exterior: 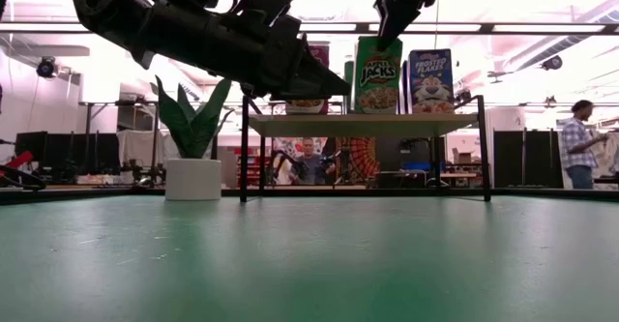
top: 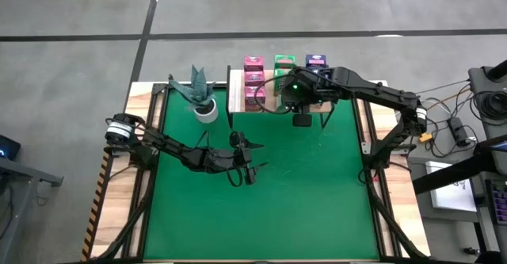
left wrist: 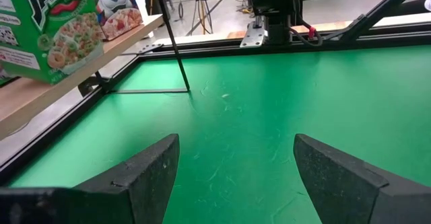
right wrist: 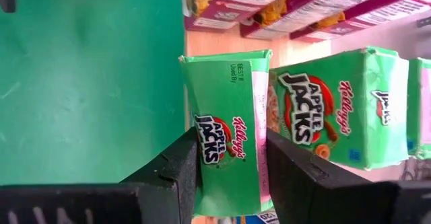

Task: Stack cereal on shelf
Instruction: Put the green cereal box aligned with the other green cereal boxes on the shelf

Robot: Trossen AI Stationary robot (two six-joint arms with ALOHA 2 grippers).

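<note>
Between the right gripper's [right wrist: 229, 177] fingers sits a green cereal box [right wrist: 229, 136].

Three pink cereal boxes [top: 253, 82] are visible — one row on the shelf [top: 236, 97]. Green and blue box counts — cannot tell. One potted plant [top: 201, 94].

high: straight down, far | low: mat-level, facing shelf [exterior: 363, 125] | wrists: close; all share shelf
</note>
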